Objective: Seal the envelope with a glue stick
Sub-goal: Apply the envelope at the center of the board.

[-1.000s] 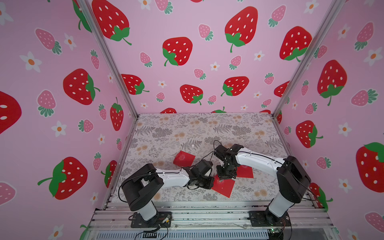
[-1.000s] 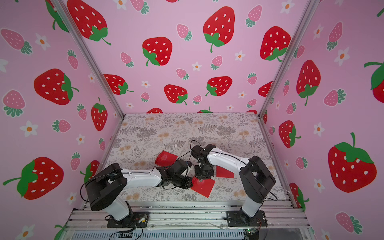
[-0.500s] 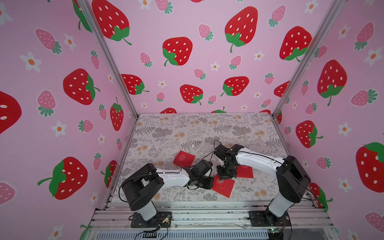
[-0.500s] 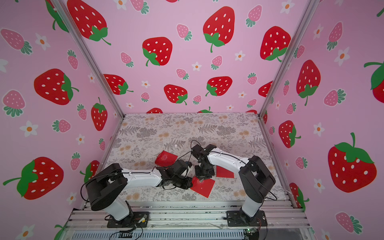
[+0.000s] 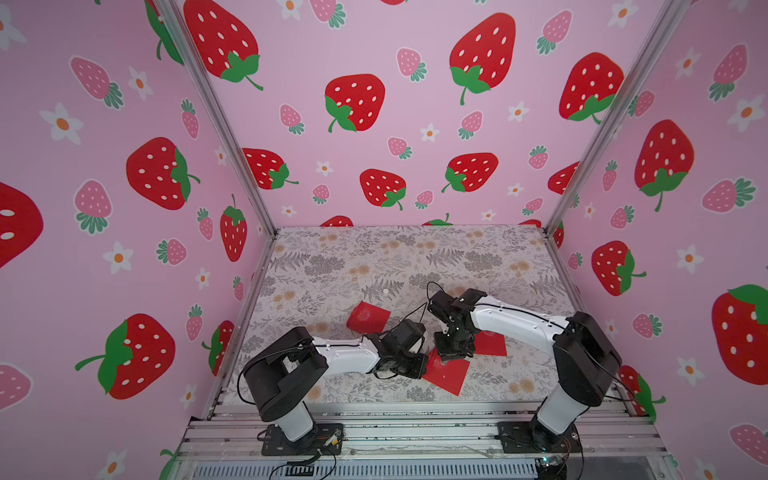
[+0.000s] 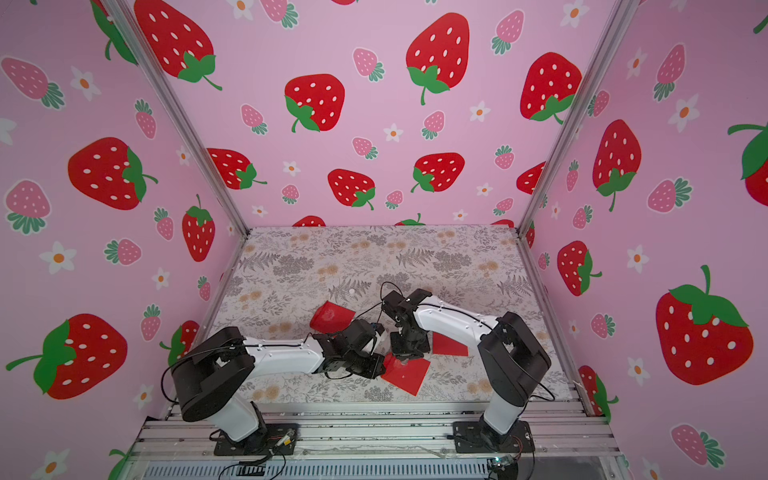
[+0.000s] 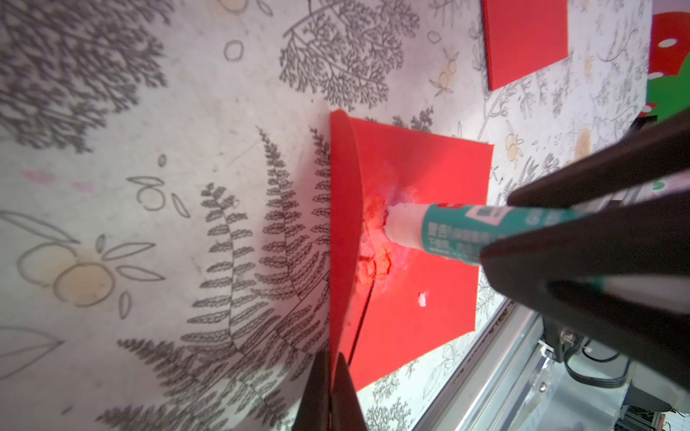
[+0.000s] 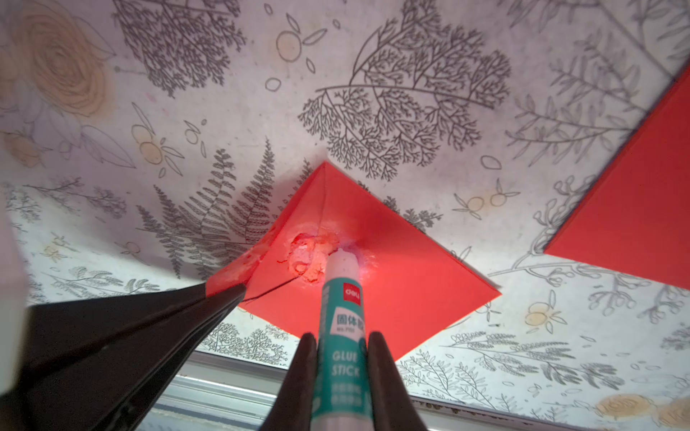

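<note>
Floral table [image 5: 374, 257], envelope [image 5: 446, 374] near its 6 o'clock edge. At the envelope's 9 o'clock side, left claw [image 7: 330, 369] pinches the raised flap [image 7: 343, 224]. Centre: tip of glue stick [image 8: 341, 298] presses into a smeared patch. From 12 o'clock, right claw [image 8: 341, 339] clamps the stick.

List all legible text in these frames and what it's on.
"deli": red logo patch on the white-and-teal plastic glue stick.
"固体胶": white box on its teal label.
"GLUE STICK": white letters lower on that label.
Other label print, both wrist views: too blurred.
Red paper envelopes, floral tablecloth: no text.
</note>
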